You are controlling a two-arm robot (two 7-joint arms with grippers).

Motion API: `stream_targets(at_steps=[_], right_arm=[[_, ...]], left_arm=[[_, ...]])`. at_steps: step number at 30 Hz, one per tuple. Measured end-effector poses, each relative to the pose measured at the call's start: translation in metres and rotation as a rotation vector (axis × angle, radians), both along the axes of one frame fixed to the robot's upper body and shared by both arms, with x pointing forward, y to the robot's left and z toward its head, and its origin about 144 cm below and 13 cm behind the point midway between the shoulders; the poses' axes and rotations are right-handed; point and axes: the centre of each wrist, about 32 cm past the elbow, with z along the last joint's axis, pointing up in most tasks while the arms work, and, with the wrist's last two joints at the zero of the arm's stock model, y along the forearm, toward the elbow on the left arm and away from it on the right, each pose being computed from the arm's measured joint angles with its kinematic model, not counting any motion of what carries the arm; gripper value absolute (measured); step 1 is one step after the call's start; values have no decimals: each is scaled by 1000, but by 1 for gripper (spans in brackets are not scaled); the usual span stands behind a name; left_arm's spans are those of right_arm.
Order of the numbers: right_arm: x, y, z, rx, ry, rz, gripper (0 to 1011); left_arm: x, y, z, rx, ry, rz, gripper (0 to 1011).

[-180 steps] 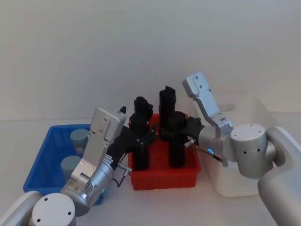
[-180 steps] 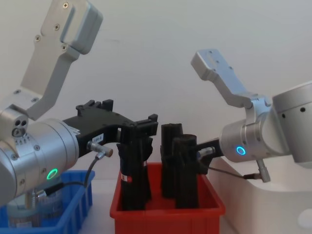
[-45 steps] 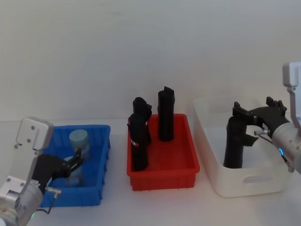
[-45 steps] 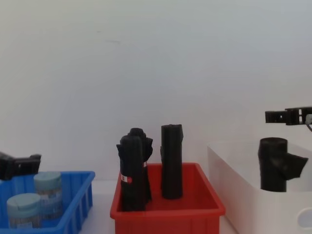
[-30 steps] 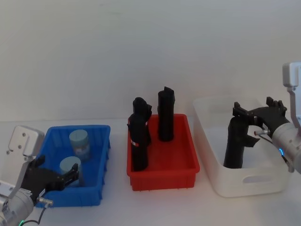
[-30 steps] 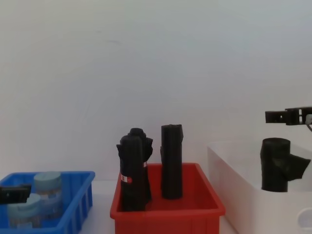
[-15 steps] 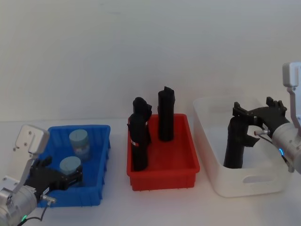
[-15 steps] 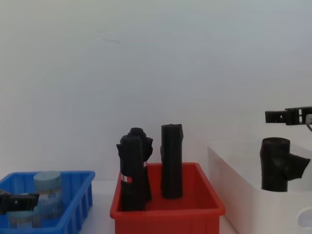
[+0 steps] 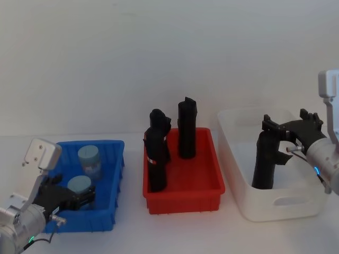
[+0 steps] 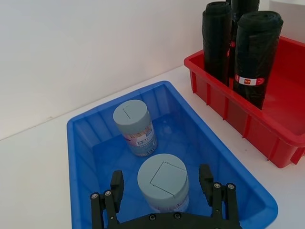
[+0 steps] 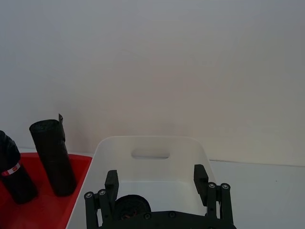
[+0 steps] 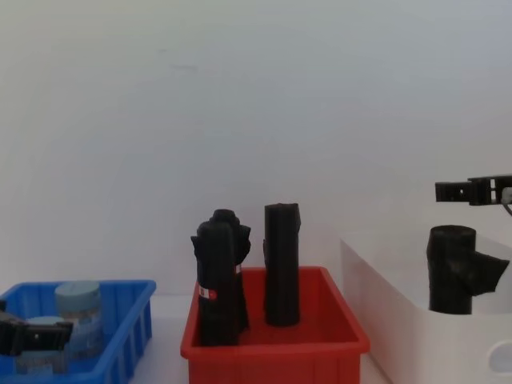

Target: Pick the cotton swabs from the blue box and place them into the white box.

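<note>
Claw (image 10: 161, 174), left, now astride nearer cotton swabs (image 9: 80, 184)

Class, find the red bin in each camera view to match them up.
Head: red bin, lower centre.
Chest: red bin, bottom centre.
Left wrist: red bin, right edge.
Right wrist: red bin, lower left corner.
Shared landmark: black rolls standing in it.

Two clear grey-lidded plastic jars (image 9: 89, 159) (image 9: 80, 186) are counted, four black wrapped rolls (image 9: 157, 166) (image 9: 159, 120) (image 9: 187, 129) (image 9: 265, 161), one blue plastic bin (image 9: 114, 177), one red bin (image 9: 185, 203), one white bin (image 9: 280, 207).
</note>
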Motion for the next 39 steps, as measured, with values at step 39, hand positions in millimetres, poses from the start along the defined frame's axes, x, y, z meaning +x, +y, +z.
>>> stream_targets(at_steps=[39], right_arm=[[0,0,0,0,0,0,1001]], left_arm=[[21,5,-20,13,39,6,809]])
